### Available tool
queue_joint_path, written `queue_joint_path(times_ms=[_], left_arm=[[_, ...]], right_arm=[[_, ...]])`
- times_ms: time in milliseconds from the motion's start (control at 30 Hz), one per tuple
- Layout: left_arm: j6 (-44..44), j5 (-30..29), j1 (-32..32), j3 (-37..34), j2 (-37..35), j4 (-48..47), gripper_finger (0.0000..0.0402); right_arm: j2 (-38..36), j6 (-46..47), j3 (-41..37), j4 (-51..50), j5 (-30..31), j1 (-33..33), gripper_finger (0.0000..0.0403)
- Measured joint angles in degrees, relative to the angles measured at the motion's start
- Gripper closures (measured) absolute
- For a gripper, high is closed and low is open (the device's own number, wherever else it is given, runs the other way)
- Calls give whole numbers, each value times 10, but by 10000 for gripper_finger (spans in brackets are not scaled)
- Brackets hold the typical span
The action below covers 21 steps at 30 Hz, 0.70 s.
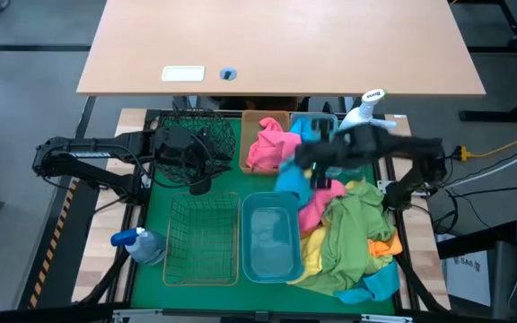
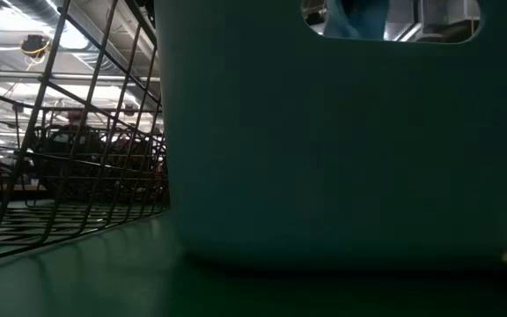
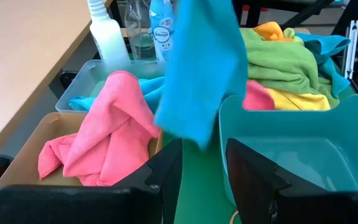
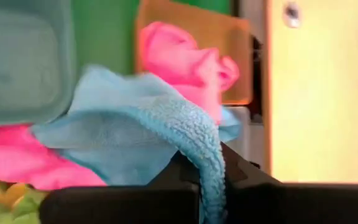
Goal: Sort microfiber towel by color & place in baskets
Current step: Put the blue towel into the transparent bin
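Standing at the front edge of the table, nearest me is a white-and-blue spray bottle (image 1: 137, 244) lying at the front left corner of the green mat (image 1: 151, 202), just beside the rectangular wire basket (image 1: 203, 238), which holds nothing I can see. Next to that basket sits the blue plastic bin (image 1: 270, 235); in the low view its wall fills most of the picture. To its right a loose heap of towels (image 1: 353, 235) spreads over the mat: green on top, yellow, orange, pink, and a blue corner at the front. Above the gap between bin and heap the right gripper (image 1: 305, 164) hangs, fingers clamped on a blue towel (image 1: 293, 181) that dangles off the mat; the right wrist view shows the terry fold pinched between the dark fingers (image 4: 185, 180). The left gripper (image 1: 197, 172) hovers behind the wire basket, over the dark green mesh basket (image 1: 203, 133), its fingers (image 3: 247, 171) spread apart with nothing between them. Farther back, the amber bin (image 1: 251, 126) holds a crumpled pink towel (image 1: 272, 144). Beside it the pale blue bin (image 1: 323, 120) shows blue cloth inside. A white spray bottle (image 1: 364, 109) stands at the back right, with the bare wooden desk (image 1: 281, 45) beyond.
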Motion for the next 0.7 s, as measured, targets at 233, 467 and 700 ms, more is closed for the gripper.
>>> queue_joint_path(times_ms=[233,467,700], left_arm=[[0,0,0,0,0,0,282],[0,0,0,0,0,0,282],[0,0,0,0,0,0,282]], right_arm=[[-28,-35,87,-1,5,-107,398],[-65,-62,125,0,5,-203,396],[-98,-60,129,0,39,-292,399]])
